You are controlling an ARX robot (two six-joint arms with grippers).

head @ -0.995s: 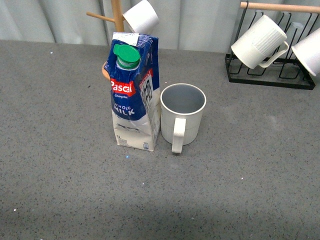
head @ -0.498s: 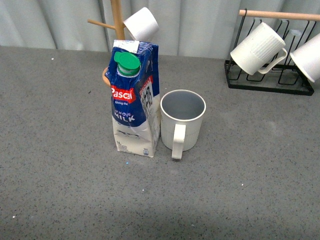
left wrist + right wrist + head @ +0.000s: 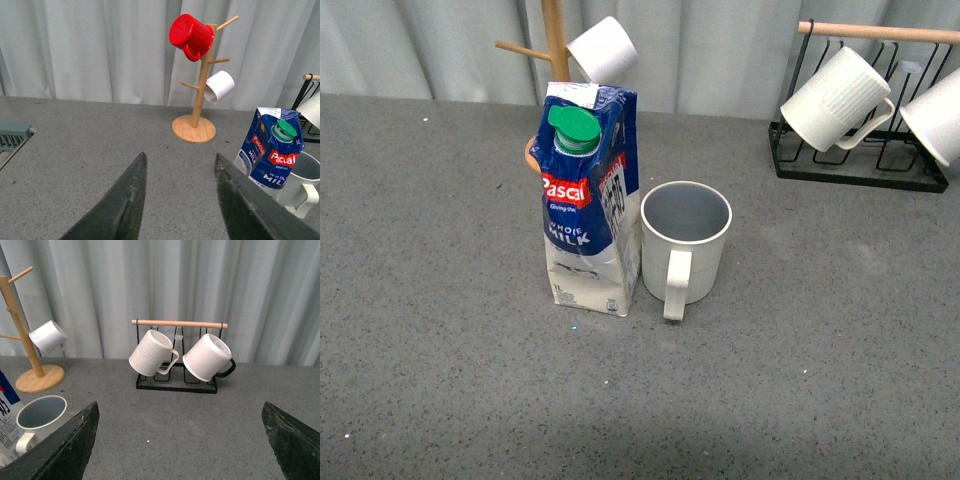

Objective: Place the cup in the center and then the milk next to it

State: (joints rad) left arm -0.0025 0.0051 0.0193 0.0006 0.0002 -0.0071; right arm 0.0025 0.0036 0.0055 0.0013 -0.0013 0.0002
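Observation:
The cream-white cup (image 3: 686, 241) stands upright on the grey speckled tabletop (image 3: 800, 380), its handle turned toward me and its inside empty. Right beside it on the left, almost touching, stands the blue-and-white milk carton (image 3: 590, 195) with its green cap. Both also show in the left wrist view: milk (image 3: 271, 149), cup (image 3: 303, 177). The right wrist view catches the cup (image 3: 41, 419) and an edge of the milk (image 3: 7, 415). My left gripper (image 3: 180, 165) is open over bare table, well away from the carton. My right gripper (image 3: 180, 415) is open wide, holding nothing. Neither arm appears in the front view.
A wooden mug tree (image 3: 199, 95) behind the carton carries a red mug (image 3: 191, 35) and a small white cup (image 3: 602, 47). A black wire rack (image 3: 860, 160) at the back right holds a ribbed white mug (image 3: 836, 90) and another white mug (image 3: 207, 357). Curtains close the back.
The front view's framing had earlier shifted slightly, so everything sits a little lower in the picture. The cup and milk have not moved on the table.

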